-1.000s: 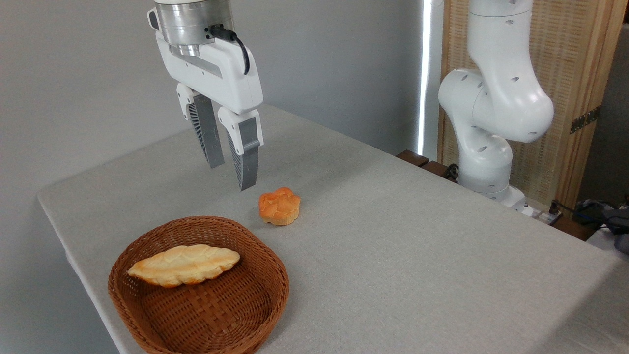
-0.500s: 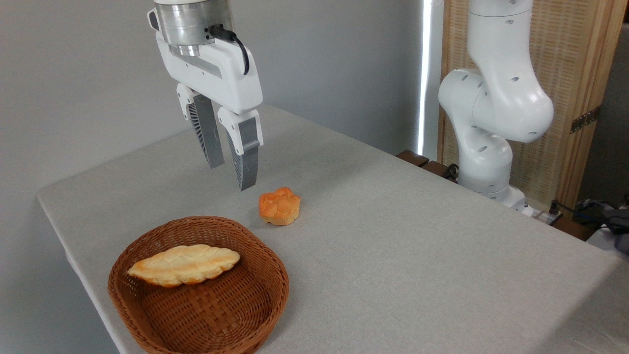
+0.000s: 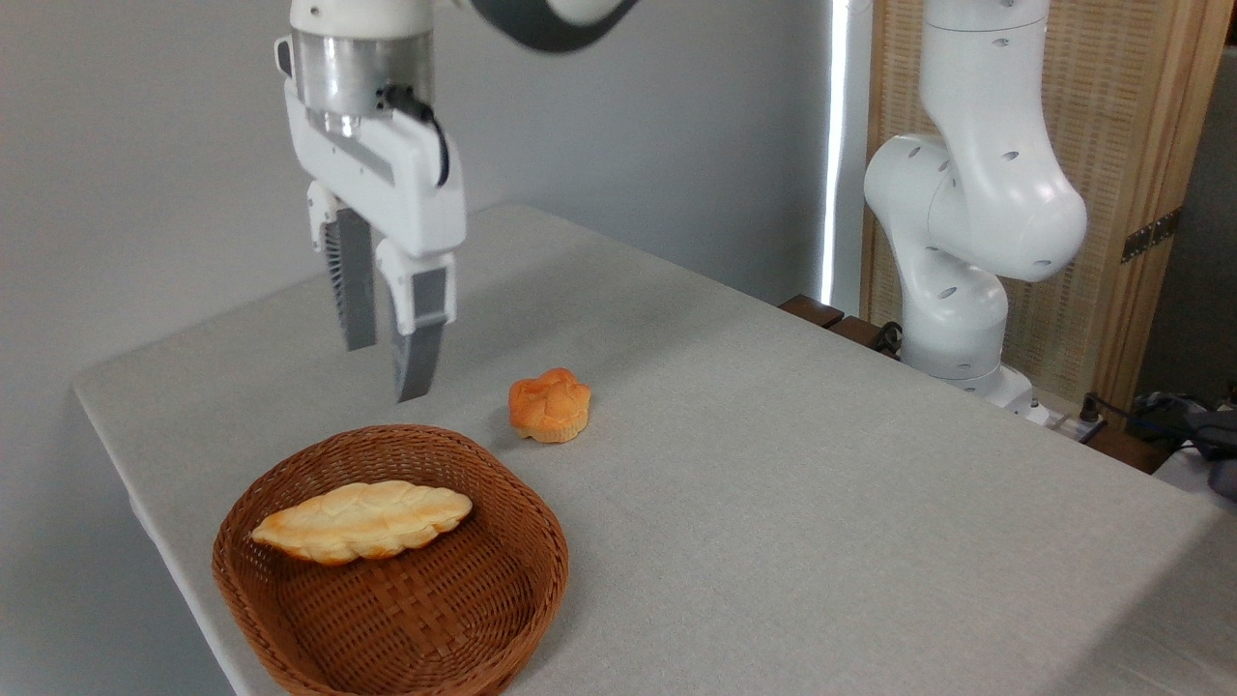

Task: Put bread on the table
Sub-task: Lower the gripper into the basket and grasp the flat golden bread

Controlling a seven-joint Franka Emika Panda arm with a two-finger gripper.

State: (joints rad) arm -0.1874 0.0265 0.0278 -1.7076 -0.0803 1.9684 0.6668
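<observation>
The bread (image 3: 362, 521), a long pale golden loaf with a braided top, lies inside the brown wicker basket (image 3: 464, 619) at the front left of the table (image 3: 773, 503). My gripper (image 3: 387, 372) hangs in the air above the basket's far rim, up and slightly right of the bread. Its two grey fingers point down with a wide gap and nothing between them, so it is open.
A small round orange bun (image 3: 549, 404) sits on the grey cloth just right of the gripper and behind the basket. The white arm base (image 3: 966, 242) stands at the table's far right edge. The table's left edge runs close to the basket.
The gripper has moved left and slightly down, from beside the bun to over the basket's far rim. Bread, bun and basket have not moved.
</observation>
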